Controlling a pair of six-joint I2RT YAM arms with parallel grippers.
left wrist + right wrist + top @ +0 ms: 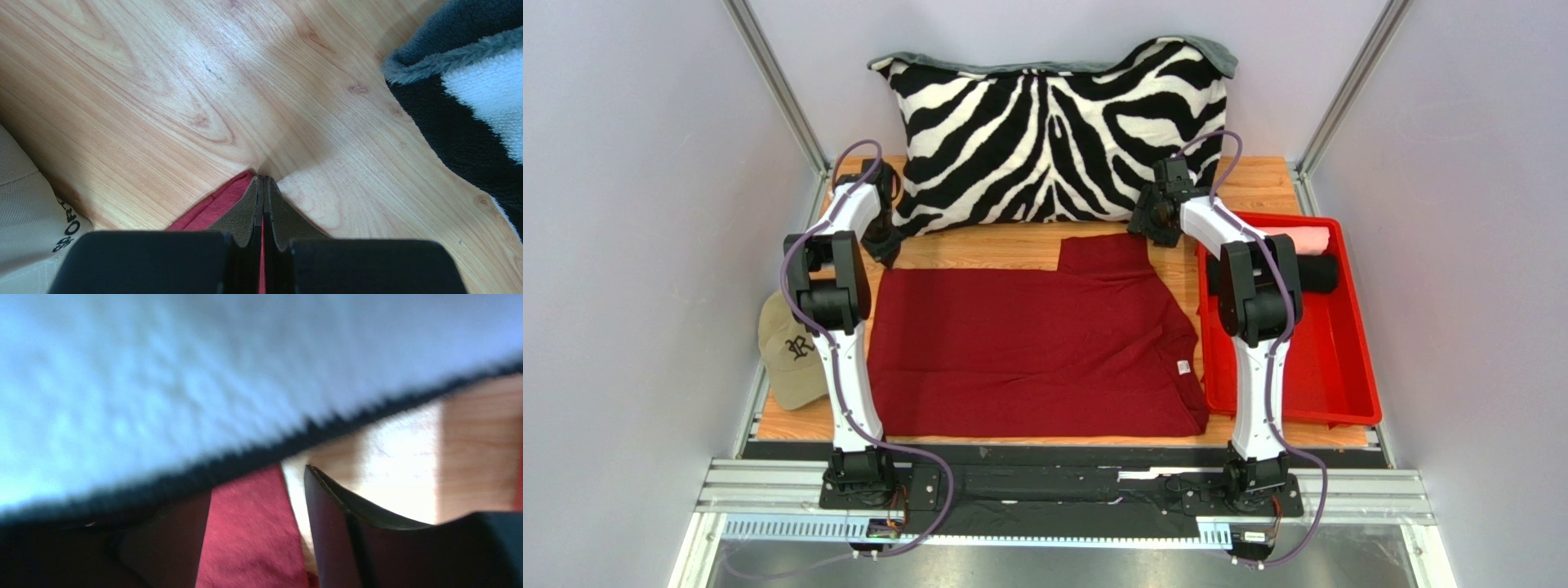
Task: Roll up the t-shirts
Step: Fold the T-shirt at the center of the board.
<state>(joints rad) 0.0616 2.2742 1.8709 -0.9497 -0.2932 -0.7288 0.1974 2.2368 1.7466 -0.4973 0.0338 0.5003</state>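
left gripper (263,184) pressed together, pinching the far left corner of the maroon t-shirt (1026,343) lying flat between the arms, right gripper (251,502) spread over its edge, contact unclear, view blurred, half blocked by zebra pillow (1051,135)

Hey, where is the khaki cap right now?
In the top view, the khaki cap lies at the left edge of the table, just left of the left arm, with the maroon t-shirt beyond that arm.
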